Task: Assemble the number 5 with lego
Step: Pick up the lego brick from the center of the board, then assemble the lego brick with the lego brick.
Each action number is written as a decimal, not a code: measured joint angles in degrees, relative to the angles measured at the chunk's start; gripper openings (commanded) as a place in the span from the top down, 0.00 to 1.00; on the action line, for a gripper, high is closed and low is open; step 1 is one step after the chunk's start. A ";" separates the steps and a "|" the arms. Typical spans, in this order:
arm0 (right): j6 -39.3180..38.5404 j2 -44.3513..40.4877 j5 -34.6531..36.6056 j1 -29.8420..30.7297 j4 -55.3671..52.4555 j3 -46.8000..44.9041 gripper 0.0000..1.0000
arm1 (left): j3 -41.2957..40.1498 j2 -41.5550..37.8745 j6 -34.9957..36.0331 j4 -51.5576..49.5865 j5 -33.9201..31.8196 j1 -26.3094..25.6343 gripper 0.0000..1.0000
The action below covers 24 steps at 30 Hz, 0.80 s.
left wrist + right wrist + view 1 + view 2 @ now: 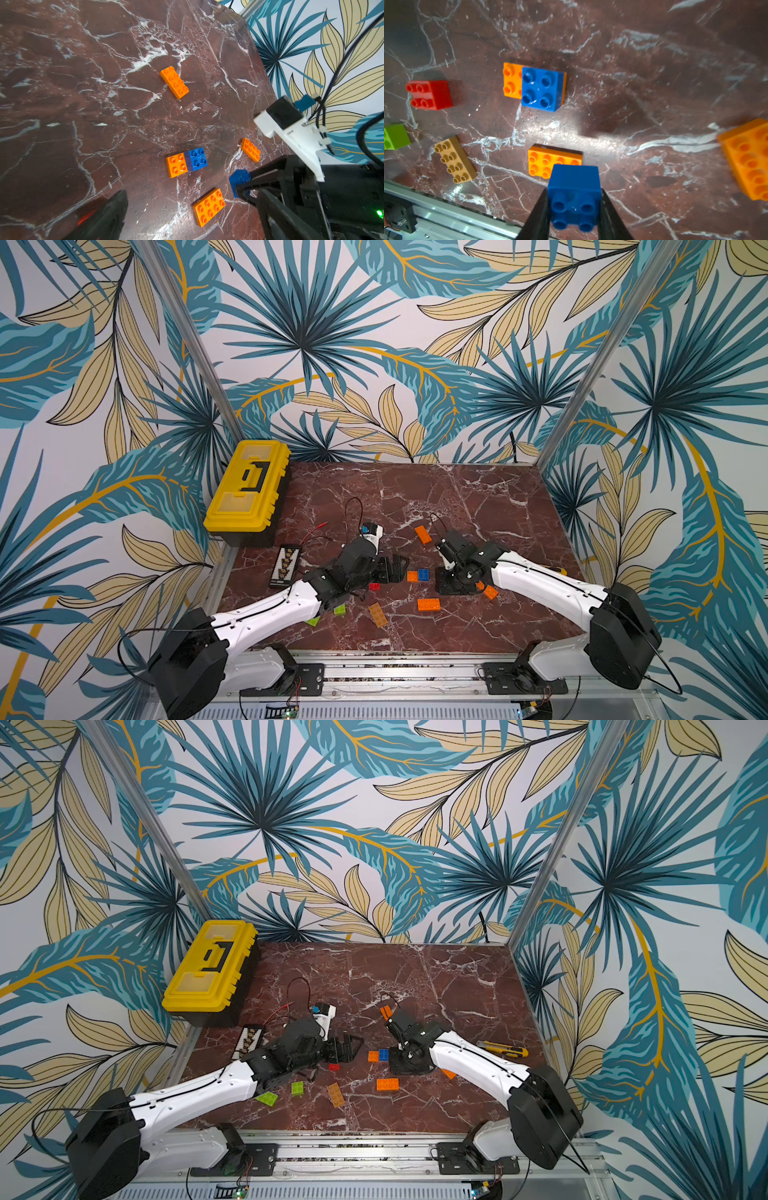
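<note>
**On marble table (478, 497): R gripper (574, 194) pinching blue 2x2 brick (574, 180); L gripper (392, 568) spread**

Near table centre, R gripper presses one finger on each of two opp. sides of the blue 2x2 brick, studs facing the wrist cam. The brick also shows in the L wrist view (239, 178), tilted. It's held clear of the marble.

L gripper sits high over the table w/ jaws wide apart and nothing betw. them, in both top views.

Betw. the two grippers is a second blue 2x2 (542, 89). It sits on one half of an orange base brick (511, 81); the other half is bare.

Loose lego on the table:
- long orange brick (554, 161), nearest the held one, toward the front edge
- tan brick (377, 614), just left of that, angled
- red brick (374, 586), close under the L gripper
- lime bricks, two, (340, 609) and (312, 620), beside the L forearm
- far orange brick (423, 534), beyond the R wrist, well apart from the rest
- side orange brick (490, 592), partly under the R arm

Non-task items:
- yellow toolbox (245, 485), back-left corner
- utility knife (505, 1050), beside the R forearm
- black board (284, 566) w/ thin wires, in front of the toolbox
</note>
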 measured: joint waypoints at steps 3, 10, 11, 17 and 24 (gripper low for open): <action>3.69 0.11 0.04 2.10 0.17 -0.37 0.76 | -2.99 -2.97 -0.20 0.13 -2.38 0.00 0.00; 8.70 0.61 0.26 5.29 1.62 -0.39 0.76 | -7.78 -8.46 -0.68 0.22 -6.69 0.02 0.00; 9.01 0.90 0.28 5.33 1.64 -0.39 0.76 | -7.89 -8.79 -0.68 0.24 -7.02 0.02 0.00; 10.21 3.54 0.94 8.20 1.62 0.87 0.76 | -7.91 -9.62 -0.83 0.44 -7.98 0.02 0.00; 10.93 5.73 1.70 9.77 1.46 2.64 0.76 | -8.22 -9.73 -1.01 0.39 -8.31 0.02 0.00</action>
